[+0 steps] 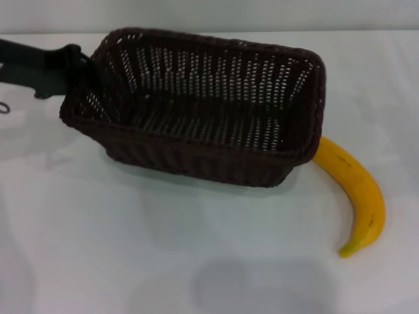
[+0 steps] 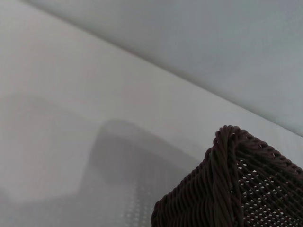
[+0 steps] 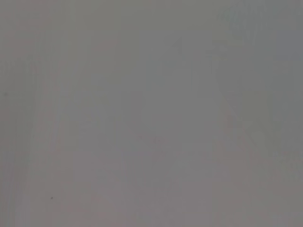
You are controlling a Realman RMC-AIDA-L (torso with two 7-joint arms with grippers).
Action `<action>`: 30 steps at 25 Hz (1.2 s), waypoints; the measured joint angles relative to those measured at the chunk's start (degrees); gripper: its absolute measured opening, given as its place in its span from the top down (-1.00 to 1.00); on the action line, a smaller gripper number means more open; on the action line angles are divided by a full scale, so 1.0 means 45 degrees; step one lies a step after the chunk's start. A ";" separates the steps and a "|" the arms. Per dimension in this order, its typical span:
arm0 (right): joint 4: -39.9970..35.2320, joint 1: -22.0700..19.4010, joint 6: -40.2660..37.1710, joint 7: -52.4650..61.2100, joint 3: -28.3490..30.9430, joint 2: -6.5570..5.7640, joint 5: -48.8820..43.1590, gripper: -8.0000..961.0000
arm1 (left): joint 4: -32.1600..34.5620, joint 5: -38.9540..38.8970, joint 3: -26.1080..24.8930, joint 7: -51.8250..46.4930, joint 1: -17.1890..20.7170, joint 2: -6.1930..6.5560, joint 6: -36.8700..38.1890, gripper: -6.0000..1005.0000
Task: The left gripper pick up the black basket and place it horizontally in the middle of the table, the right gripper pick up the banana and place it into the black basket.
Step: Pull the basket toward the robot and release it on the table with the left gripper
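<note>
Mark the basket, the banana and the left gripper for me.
basket (image 1: 196, 160): head view, near outer wall.
banana (image 1: 363, 190): head view, mid-curve.
left gripper (image 1: 78, 59): head view, black end at the basket's left corner.

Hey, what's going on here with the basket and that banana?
The left gripper is at the left end of the black basket, which sits slightly skewed on the white table. The basket is empty. The banana lies on the table by the basket's right end. The right gripper isn't in view.
</note>
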 joint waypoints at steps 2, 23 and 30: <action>-0.0110 -0.0050 -0.0004 0.0023 0.0000 -0.0001 -0.0002 -0.49 | 0.0033 0.0160 0.0037 -0.0410 0.0129 -0.0018 -0.0048 0.55; -0.0129 -0.0207 0.0035 0.0133 -0.0034 0.0105 -0.0074 -0.49 | -0.0615 0.0876 0.0084 -0.1104 0.0530 -0.0302 0.0340 0.41; -0.0128 -0.0205 0.0034 0.0218 -0.0014 0.0114 -0.0074 -0.49 | -0.0645 0.0065 0.0071 -0.1076 0.0993 -0.0246 0.0274 0.37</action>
